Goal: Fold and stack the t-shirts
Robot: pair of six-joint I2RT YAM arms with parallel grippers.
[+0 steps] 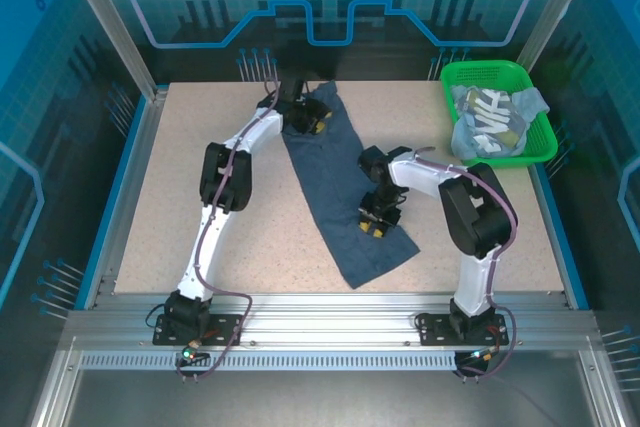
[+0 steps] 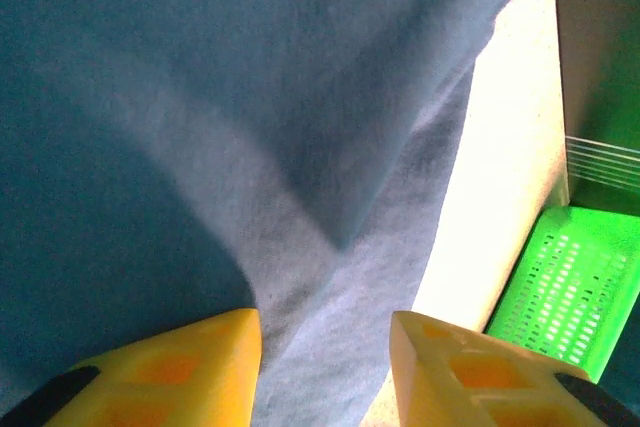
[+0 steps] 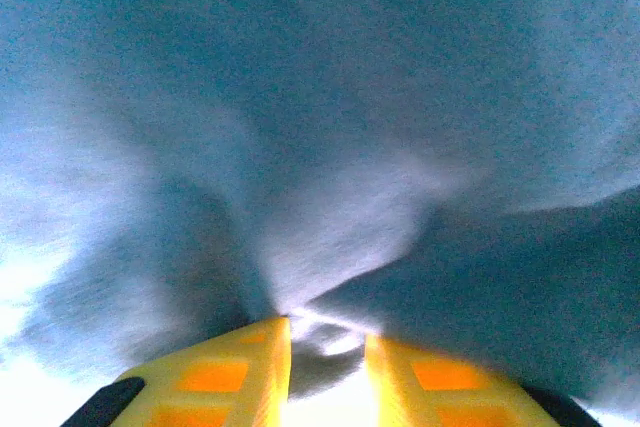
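Dark slate-blue cloth, the t-shirt (image 1: 335,192) lay stretched in a long narrow band across the table (image 1: 170,197). It ran diagonally from the far middle toward the near edge, right of centre. Its far end sat under the left gripper (image 1: 312,119). In the left wrist view that gripper's yellow fingers (image 2: 190,362) stood apart, with the shirt spread beneath the gap and nothing pinched between them. Toward the near end, the right gripper (image 1: 378,225) was down on the cloth. Its own wrist view showed the jaws drawn close on a small pucker of the shirt, with folds spreading out from the pinch. Well apart, at the far right corner, a green mesh basket (image 1: 490,69) held a grey-blue t-shirt with white lettering (image 1: 488,115), crumpled beside some pale fabric (image 1: 528,104).
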